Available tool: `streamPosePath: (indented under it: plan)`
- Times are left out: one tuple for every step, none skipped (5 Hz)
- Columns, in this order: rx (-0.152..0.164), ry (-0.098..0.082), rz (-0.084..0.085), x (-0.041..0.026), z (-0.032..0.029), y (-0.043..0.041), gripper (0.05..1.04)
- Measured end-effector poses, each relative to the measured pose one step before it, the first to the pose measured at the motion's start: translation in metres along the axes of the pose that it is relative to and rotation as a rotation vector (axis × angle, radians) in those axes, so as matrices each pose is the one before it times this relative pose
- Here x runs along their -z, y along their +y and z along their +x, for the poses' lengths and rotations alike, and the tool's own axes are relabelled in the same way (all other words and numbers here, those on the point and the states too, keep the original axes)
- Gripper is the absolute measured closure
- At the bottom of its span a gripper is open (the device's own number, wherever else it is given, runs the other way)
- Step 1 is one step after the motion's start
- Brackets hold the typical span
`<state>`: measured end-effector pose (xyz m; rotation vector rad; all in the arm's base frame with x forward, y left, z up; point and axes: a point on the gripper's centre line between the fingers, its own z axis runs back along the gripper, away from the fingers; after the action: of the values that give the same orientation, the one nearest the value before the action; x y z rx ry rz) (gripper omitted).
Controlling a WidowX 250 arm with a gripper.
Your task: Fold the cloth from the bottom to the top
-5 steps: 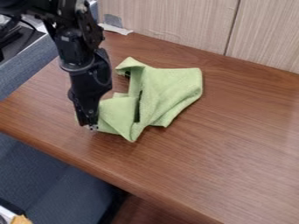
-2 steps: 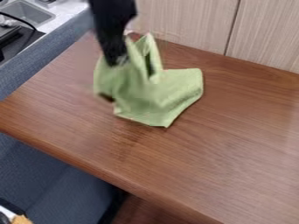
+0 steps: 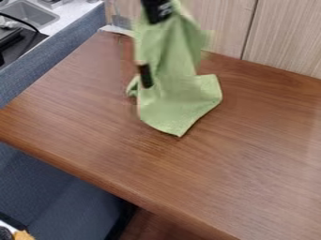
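At the top edge of the camera view hangs the black gripper (image 3: 160,13), shut on the upper part of the green cloth. The cloth (image 3: 169,93) is lifted and stretches down from the gripper in loose folds. Its lower part rests on the wooden table, with one corner pointing toward the front and another part spreading right. A black strip shows on the cloth's left side. The fingertips are partly hidden by the cloth.
The brown table (image 3: 251,164) has a light wood-panelled wall (image 3: 285,37) along its back. A grey-blue divider (image 3: 63,51) runs along its left, with a sink (image 3: 30,13) beyond it.
My gripper has risen and moved toward the back and right, pulling the cloth's left part up off the table. The cloth's right part has stayed almost in place.
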<state>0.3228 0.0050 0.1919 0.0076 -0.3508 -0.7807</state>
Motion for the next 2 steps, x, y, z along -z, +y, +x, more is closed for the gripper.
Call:
streamPosePath:
  plan:
    - [-0.0024, 0.0116, -0.0229, 0.01712, 0.02543, 0.01620, 1.022]
    - [-0.0006, 0.0250, -0.0227, 0.03334, 0.01302, 0.01037, 1.022]
